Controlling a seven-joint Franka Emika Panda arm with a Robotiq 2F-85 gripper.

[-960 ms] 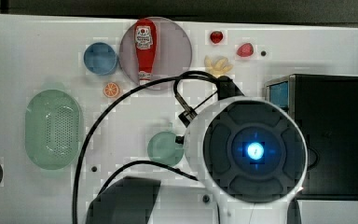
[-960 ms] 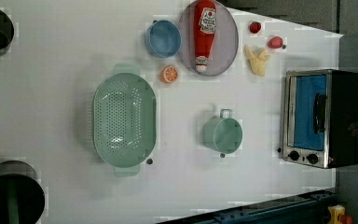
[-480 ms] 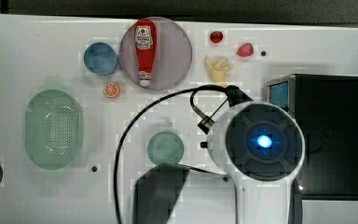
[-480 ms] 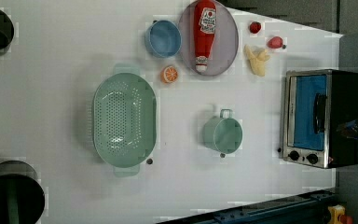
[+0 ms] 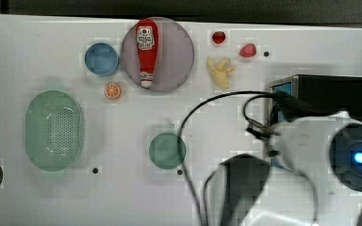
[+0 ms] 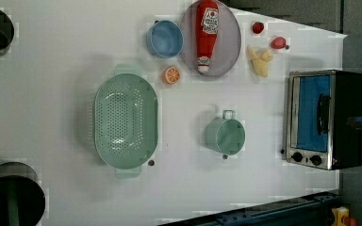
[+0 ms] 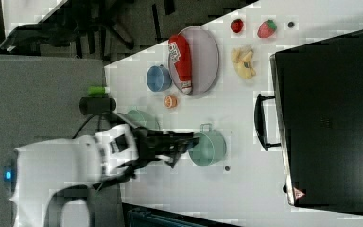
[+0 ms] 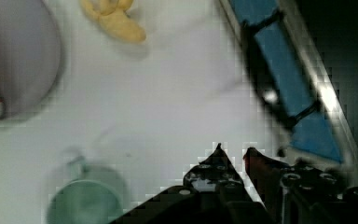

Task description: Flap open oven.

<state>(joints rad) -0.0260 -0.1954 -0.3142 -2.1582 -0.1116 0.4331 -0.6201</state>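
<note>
Bench layout, left view
Oven (image 6: 327,120) at the left view's right; mug (image 6: 225,135) between it and colander (image 6: 126,120); ketchup bottle (image 6: 207,34) on plate (image 6: 228,42).

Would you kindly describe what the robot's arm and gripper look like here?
The arm is glossy white and rounded, with a dark round cap holding a glowing blue light. Black cables loop alongside it. The gripper is black, and its fingers taper to points.

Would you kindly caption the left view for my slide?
Closed oven at the left view's right, table holding colander, pot and toy foods.
</note>
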